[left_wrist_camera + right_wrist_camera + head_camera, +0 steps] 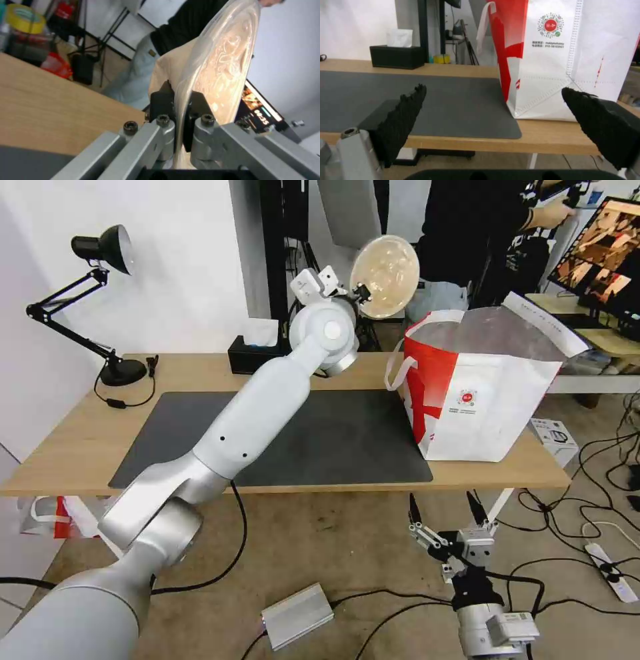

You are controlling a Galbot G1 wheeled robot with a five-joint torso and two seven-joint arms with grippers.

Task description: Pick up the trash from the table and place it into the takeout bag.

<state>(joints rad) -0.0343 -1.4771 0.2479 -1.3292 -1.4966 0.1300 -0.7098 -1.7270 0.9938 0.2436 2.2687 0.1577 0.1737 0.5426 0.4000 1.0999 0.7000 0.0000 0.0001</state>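
Above the light wooden bench's point(80, 447) far edge, the left gripper's point(361, 291) jaws are clamping the round beige pulp bowl's point(385, 277) rim, tilting it beside the red-and-white foil-lined takeout bag point(477, 400) bearing a round red logo; the right gripper's point(445, 513) jaws are hanging wide apart, empty.

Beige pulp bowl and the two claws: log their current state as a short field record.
held item: beige pulp bowl, tipped on edge, raised above the table's back edge
left claw: shut on the bowl's rim
right claw: open, low in front of the table, holding nothing
takeout bag: upright on the table's right end, mouth open, beside the dark grey mat
bowl versus bag: bowl is left of the bag's mouth, not yet inside
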